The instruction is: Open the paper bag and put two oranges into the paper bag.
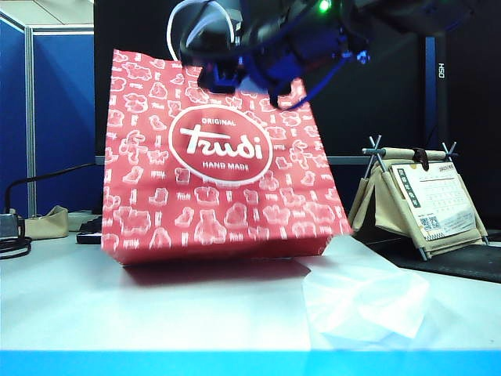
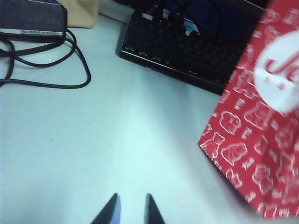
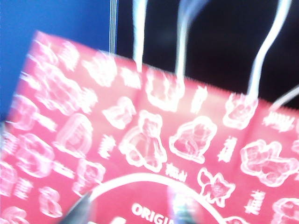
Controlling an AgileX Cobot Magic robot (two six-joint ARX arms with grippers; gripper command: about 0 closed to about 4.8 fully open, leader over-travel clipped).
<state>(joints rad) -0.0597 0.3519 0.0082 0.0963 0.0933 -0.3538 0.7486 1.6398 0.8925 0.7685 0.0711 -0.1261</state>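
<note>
While it stands upright on the pale table (image 1: 117,305), the big red paper bag (image 1: 219,188) with white animal outlines and a round white "Trudi" logo shows its wide printed face to the near side. Its long way runs left to right across the table, and its open mouth points up. White cord handles (image 1: 176,31) loop above the top edge. The bag's base sits a little left of the middle, and its right bottom corner looks slightly lifted.

Up at the bag's top edge, the dark right gripper (image 1: 250,78) hangs over the rim; I cannot tell how far its jaws are apart. Off to the left of the bag, the left gripper (image 2: 130,207) hovers over bare table with its two dark tips close together, holding nothing. A thin see-through white plastic sheet (image 1: 364,294) lies near the bag's right corner.
</note>
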